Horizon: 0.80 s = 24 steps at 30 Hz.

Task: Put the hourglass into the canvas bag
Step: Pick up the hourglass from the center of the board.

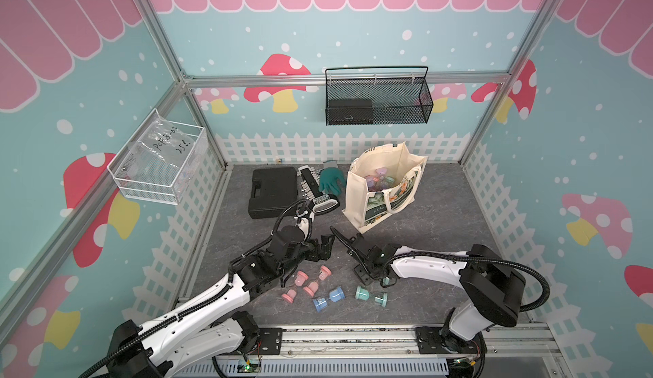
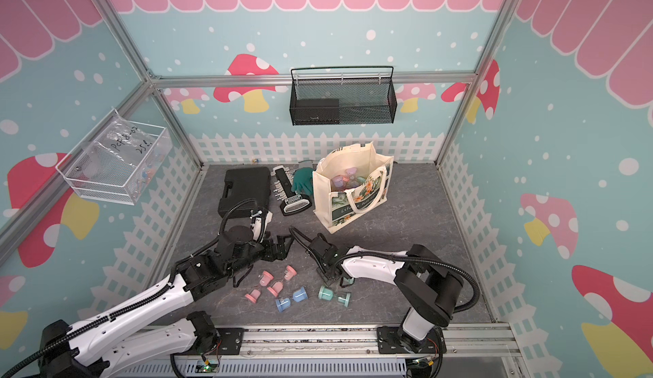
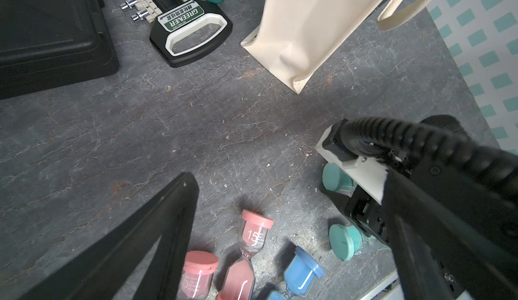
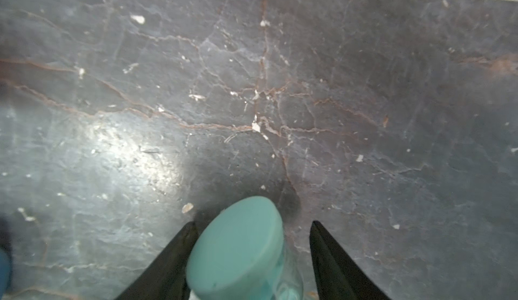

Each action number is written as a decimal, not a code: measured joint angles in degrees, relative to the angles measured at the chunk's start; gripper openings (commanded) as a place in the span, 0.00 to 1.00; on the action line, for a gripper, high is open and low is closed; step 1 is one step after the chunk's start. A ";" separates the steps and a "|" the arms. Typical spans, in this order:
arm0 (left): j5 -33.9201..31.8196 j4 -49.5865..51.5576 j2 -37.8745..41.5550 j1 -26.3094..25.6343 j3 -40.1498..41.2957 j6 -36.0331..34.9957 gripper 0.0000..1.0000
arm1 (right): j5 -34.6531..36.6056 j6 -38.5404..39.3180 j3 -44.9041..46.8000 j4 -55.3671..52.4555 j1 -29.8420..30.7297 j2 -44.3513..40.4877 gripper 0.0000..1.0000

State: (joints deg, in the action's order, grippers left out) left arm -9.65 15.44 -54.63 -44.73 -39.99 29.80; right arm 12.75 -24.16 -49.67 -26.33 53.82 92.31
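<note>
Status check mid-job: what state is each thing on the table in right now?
Canvas bag: upright, open, several hourglasses inside.
Teal hourglass: down on the table, between open jaws.
Right gripper: open around it, not yet clamped.
Left gripper: open, empty.
Other teal hourglass: lying down.
Pink hourglasses: lying down.
Blue hourglass: lying down.
Black case: shut.

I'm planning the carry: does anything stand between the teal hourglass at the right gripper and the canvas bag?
Nothing visible does. The teal hourglass lies between the jaws of the right gripper, and the grey floor from there to the canvas bag is bare. The left gripper hovers off to one side, and the bag's mouth stands open.
</note>
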 measured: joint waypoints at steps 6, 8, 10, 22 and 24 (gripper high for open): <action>0.00 -0.28 -0.76 0.04 0.00 -0.02 0.99 | 0.31 0.09 0.00 -0.04 -0.92 0.00 0.53; 0.02 -0.31 -0.94 0.04 -0.02 -0.02 0.99 | 0.37 0.11 0.00 -0.02 -0.96 0.00 0.51; 0.02 -0.31 -1.01 0.04 -0.02 -0.02 0.99 | 0.44 0.11 0.00 0.02 -0.96 0.00 0.48; 0.02 -0.68 -1.01 0.09 -0.20 -0.04 0.99 | 1.57 0.07 0.00 0.22 -1.97 0.02 0.37; 0.02 -0.72 -1.01 0.09 -0.31 -0.04 1.00 | 1.70 0.07 0.00 0.44 -2.25 0.02 0.35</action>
State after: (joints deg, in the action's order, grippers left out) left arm -9.63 14.72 -55.64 -44.64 -40.29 29.76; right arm 14.46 -24.10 -49.67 -25.89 51.57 92.33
